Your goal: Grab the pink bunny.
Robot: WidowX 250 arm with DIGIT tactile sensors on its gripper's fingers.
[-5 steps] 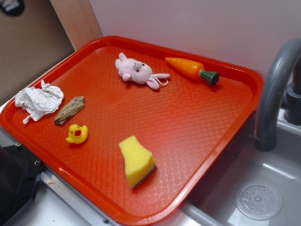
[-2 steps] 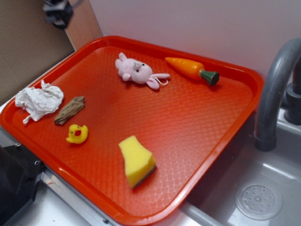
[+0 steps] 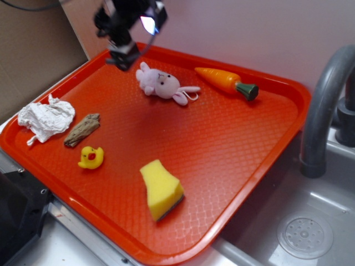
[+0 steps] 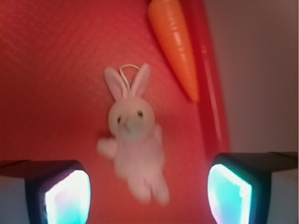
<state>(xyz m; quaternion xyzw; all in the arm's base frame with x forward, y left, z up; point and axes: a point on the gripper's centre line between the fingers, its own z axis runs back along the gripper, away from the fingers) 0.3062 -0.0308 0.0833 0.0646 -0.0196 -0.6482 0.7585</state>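
Red and waffle-textured, the tray (image 3: 233, 144) rests beside a grey sink (image 3: 310, 221) with a curved grey faucet (image 3: 324, 105), against a pale wall. My gripper (image 3: 123, 58) hangs above the tray's far left corner, its jaws spread wide and holding nothing; in the wrist view the two fingers (image 4: 63, 193) frame the lower corners. The pink bunny (image 4: 133, 140) lies flat on the tray between the lines of my jaws and slightly ahead of them, untouched. Its long axis runs away from my wrist camera: feet toward my jaws, ears and a thin loop toward the far side. In the exterior view the pink bunny (image 3: 162, 84) lies just right of my gripper, ears pointing right toward the carrot (image 3: 224, 81), which rests near the far rim. Elsewhere on the tray: a crumpled white cloth (image 3: 45, 118), a brown wood piece (image 3: 82, 129), a yellow duck (image 3: 91, 158) and a yellow sponge (image 3: 161, 189).
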